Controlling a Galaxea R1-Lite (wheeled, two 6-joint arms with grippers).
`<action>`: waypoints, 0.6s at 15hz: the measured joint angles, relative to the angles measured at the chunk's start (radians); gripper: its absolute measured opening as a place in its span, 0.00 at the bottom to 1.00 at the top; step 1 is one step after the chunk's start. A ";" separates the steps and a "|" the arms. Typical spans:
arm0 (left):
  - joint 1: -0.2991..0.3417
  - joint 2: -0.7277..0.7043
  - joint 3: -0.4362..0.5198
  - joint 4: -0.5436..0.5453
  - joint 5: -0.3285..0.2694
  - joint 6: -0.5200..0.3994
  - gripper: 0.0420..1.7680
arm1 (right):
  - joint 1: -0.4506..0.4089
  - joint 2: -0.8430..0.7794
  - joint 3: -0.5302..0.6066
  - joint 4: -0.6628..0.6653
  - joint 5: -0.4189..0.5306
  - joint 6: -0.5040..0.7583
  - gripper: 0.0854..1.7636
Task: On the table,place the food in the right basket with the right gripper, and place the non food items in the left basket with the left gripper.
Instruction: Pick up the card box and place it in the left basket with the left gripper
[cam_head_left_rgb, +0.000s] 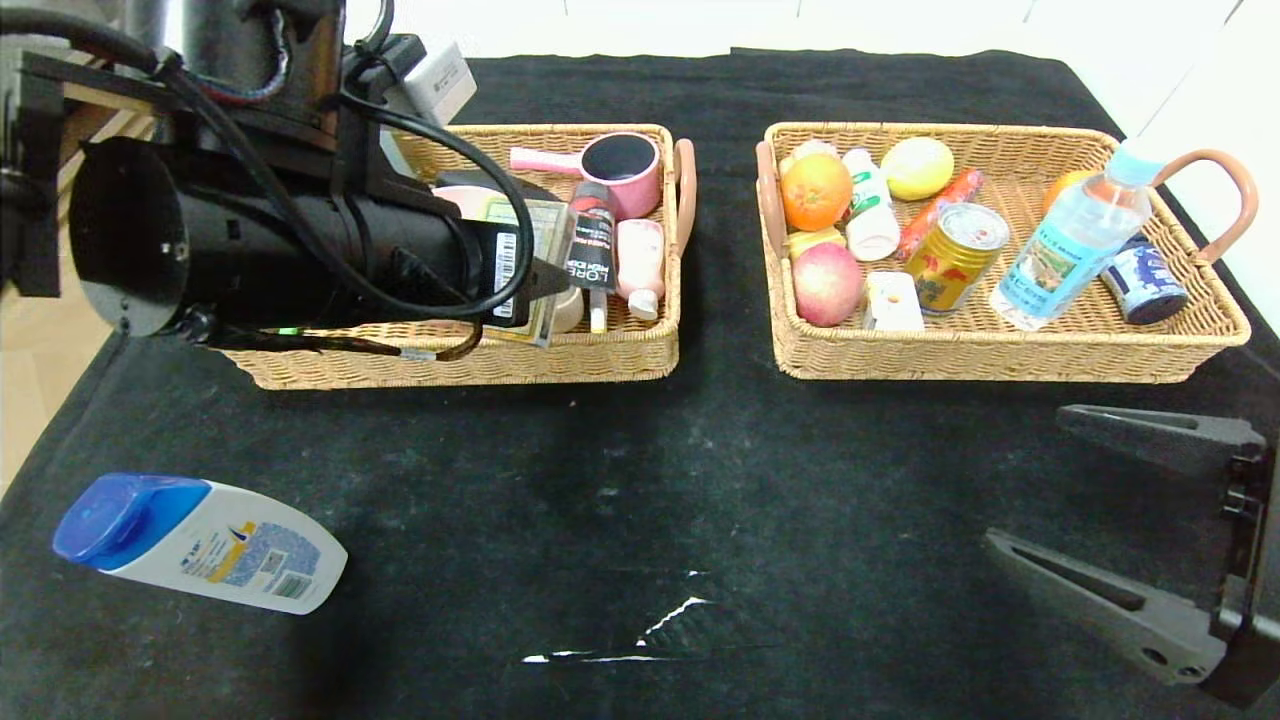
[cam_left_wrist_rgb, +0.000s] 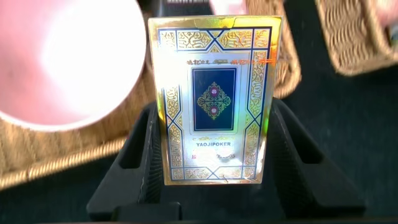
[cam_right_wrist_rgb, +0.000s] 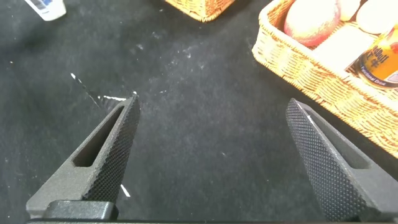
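Observation:
My left gripper (cam_head_left_rgb: 548, 285) hangs over the left basket (cam_head_left_rgb: 560, 358), shut on a flat cream and gold card box (cam_left_wrist_rgb: 214, 93). The box stands upright between the dark fingers (cam_left_wrist_rgb: 140, 158), with the pink bowl (cam_left_wrist_rgb: 62, 56) just beside it. A white shampoo bottle (cam_head_left_rgb: 200, 543) with a blue cap lies on the black table (cam_head_left_rgb: 700, 480) at the front left. The right basket (cam_head_left_rgb: 1000, 345) holds a red-pink fruit (cam_head_left_rgb: 827, 283), a gold can (cam_head_left_rgb: 955, 255) and a small white packet (cam_head_left_rgb: 892, 300). My right gripper (cam_head_left_rgb: 1028, 478) stands open above the cloth, in front of that basket, holding nothing.
The left basket also holds a pink cup (cam_head_left_rgb: 625, 170) and a dark tube (cam_head_left_rgb: 592, 235). A water bottle (cam_head_left_rgb: 1075, 235), an orange (cam_head_left_rgb: 815, 190) and a lemon (cam_head_left_rgb: 918, 167) lie in the right basket. White scuffs (cam_head_left_rgb: 640, 630) mark the cloth at the front.

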 joint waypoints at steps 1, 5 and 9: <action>0.000 0.018 -0.012 -0.027 0.008 0.002 0.57 | 0.000 -0.002 0.000 0.000 0.000 0.000 0.97; 0.011 0.077 -0.061 -0.071 0.011 0.010 0.57 | 0.000 -0.007 0.000 0.000 0.000 0.000 0.97; 0.029 0.135 -0.135 -0.080 0.011 0.024 0.57 | 0.000 -0.013 -0.002 -0.001 0.000 0.000 0.97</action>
